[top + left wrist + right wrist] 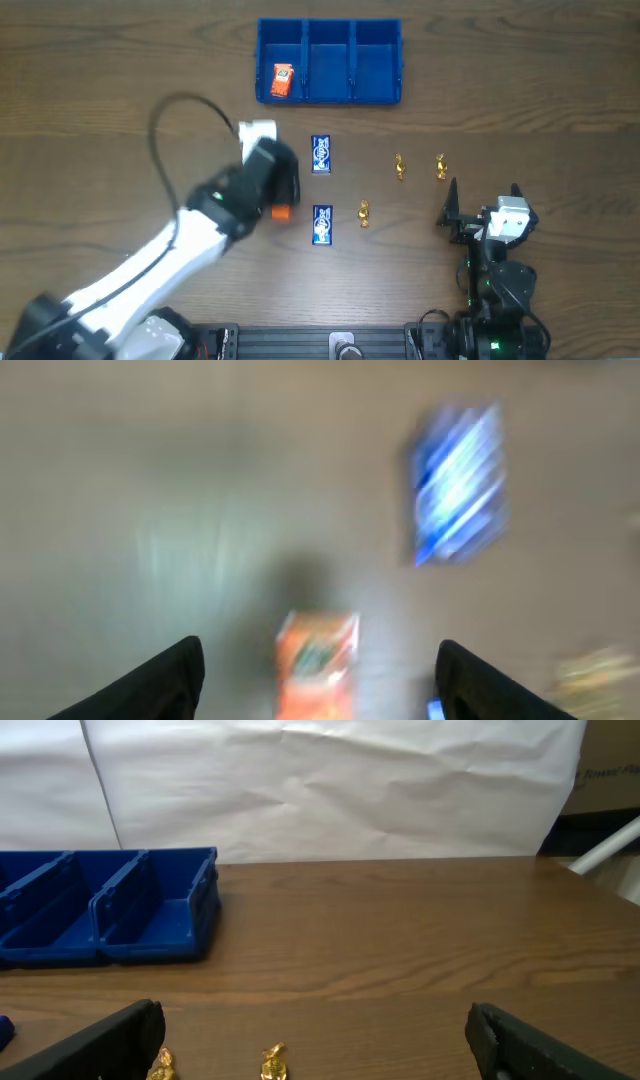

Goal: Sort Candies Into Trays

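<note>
Left wrist view: left gripper [318, 652] jaws wide apart, nothing held, loose orange candy [318, 660] lying on the table [200, 510] between the two fingers. Top view puts that gripper over the same piece, which sits near the lower blue candy [322, 225], on its left. The upper blue candy [321, 154] lies farther up, and three gold candies [400, 166] are scattered to the right, apart from one another. Blue tray [330, 97] is at the far side and has three compartments; one sorted orange candy [282, 80] is already in the left one. Right gripper [480, 205] sits close to its base, jaws apart too, empty. Handling, as a judgement: the loose piece looks like a small wrapped bar, light, fairly stiff through the body, with a wrapper likely slick and crinkly at the sealed ends. You'd do best to close across its narrow width at mid-length, not on the end flaps, and gently, since a hard squeeze could squirt it sideways. It probably belongs in the left compartment with its twin.
</note>
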`<act>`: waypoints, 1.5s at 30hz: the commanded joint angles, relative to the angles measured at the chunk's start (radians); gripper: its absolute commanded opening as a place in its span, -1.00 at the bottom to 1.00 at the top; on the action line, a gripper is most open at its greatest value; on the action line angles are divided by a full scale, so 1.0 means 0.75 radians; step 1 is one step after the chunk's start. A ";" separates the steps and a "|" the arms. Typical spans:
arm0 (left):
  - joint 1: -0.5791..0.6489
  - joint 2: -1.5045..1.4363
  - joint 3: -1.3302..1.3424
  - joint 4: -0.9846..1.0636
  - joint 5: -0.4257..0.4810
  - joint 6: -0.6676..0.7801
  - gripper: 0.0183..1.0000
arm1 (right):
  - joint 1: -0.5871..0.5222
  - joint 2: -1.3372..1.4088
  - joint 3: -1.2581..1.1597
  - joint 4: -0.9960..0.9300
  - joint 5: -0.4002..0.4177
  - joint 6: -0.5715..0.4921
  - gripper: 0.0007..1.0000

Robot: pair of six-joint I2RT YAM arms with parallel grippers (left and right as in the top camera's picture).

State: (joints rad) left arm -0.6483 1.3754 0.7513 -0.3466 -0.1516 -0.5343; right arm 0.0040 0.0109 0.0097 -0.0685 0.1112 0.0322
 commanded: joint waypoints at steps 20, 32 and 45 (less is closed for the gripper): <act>-0.081 0.254 -0.106 0.224 -0.021 -0.084 0.35 | -0.007 -0.008 -0.003 -0.006 0.002 -0.020 1.00; -0.078 0.280 -0.039 0.195 -0.039 -0.069 -0.41 | -0.007 -0.008 -0.003 -0.006 0.002 -0.020 1.00; 0.157 0.363 1.062 -0.228 -0.198 0.273 -0.41 | -0.007 -0.008 -0.003 -0.006 0.002 -0.020 1.00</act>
State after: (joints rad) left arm -0.6014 1.5761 1.3663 -0.5022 -0.2813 -0.4473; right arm 0.0040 0.0109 0.0101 -0.0685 0.1116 0.0319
